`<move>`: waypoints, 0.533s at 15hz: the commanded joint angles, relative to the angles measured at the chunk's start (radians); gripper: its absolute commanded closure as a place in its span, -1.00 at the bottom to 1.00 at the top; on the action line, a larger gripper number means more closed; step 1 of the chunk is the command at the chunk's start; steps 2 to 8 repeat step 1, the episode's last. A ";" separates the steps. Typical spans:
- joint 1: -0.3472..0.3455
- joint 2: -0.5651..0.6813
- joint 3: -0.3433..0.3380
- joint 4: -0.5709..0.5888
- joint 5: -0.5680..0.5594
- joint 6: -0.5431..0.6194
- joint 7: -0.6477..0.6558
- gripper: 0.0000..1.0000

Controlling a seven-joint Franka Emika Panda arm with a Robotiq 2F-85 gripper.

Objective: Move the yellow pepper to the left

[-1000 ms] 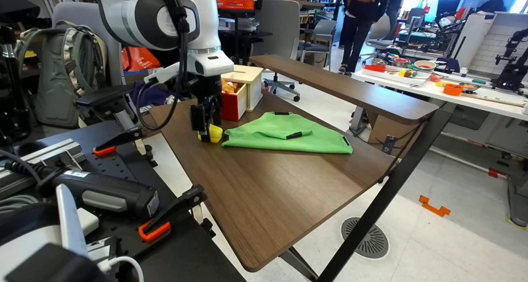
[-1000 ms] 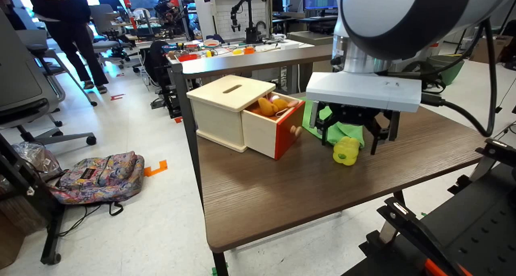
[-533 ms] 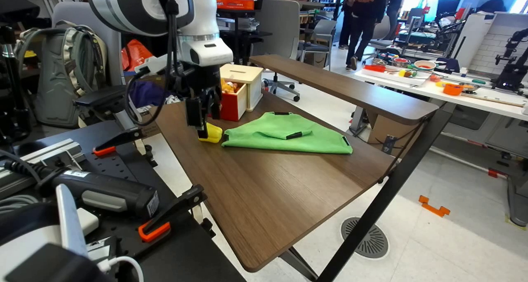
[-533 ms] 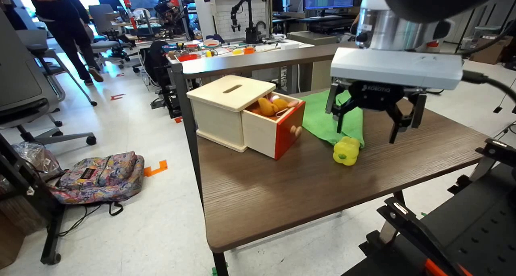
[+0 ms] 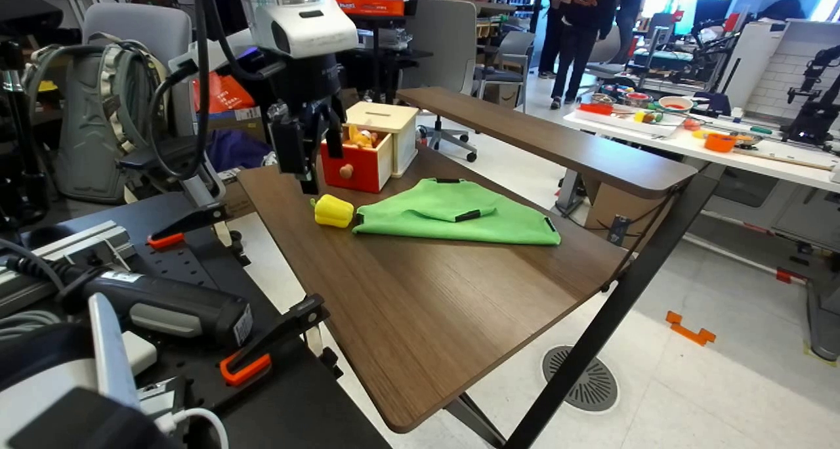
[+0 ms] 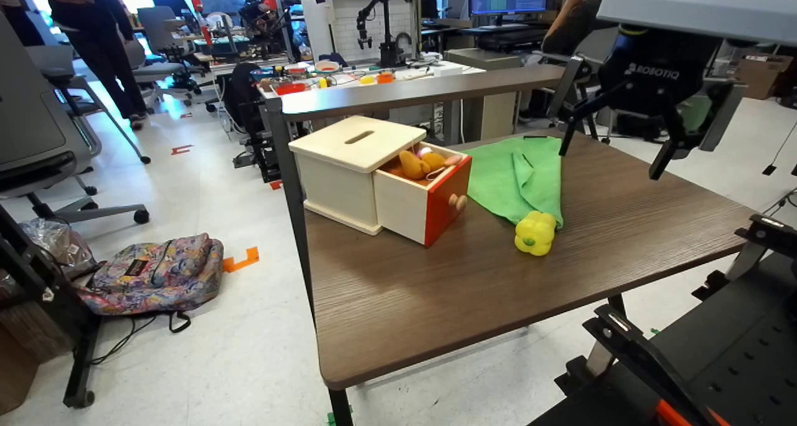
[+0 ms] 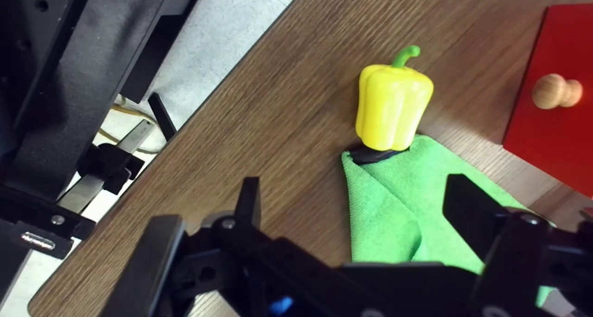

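1. Wrist view: the gripper (image 7: 354,189) stands at the bottom, its two fingers (image 7: 250,199) spread wide and holding nothing; green cloth (image 7: 398,210) and brown table (image 7: 278,122) show beneath the space between them

2. The yellow pepper (image 7: 394,106) lies on its side on the table, beyond the fingertips, more in line with the finger nearest the red drawer (image 7: 563,131); its stem end points away from the fingers

3. The pepper's blunt end sits at a corner of the cloth, touching or just beside it, I cannot tell which; the cloth runs back beneath the fingers

4. In both exterior views the fingertips hang above the table, higher than the pepper and apart from it

5. Likely trouble: with the pepper not centred between them, fingers lowered straight down could miss it and pinch a fold of cloth

6. A reach too far off centre could let the drawer-side finger knock the pepper; its glossy, rounded sides look likely to roll or slip from a shallow grip

7. Whether the pepper already lies far enough left cannot be judged; if so, any reach could spoil its place
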 commanded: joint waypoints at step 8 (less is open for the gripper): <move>-0.017 0.012 0.016 0.004 -0.007 0.001 0.004 -1.00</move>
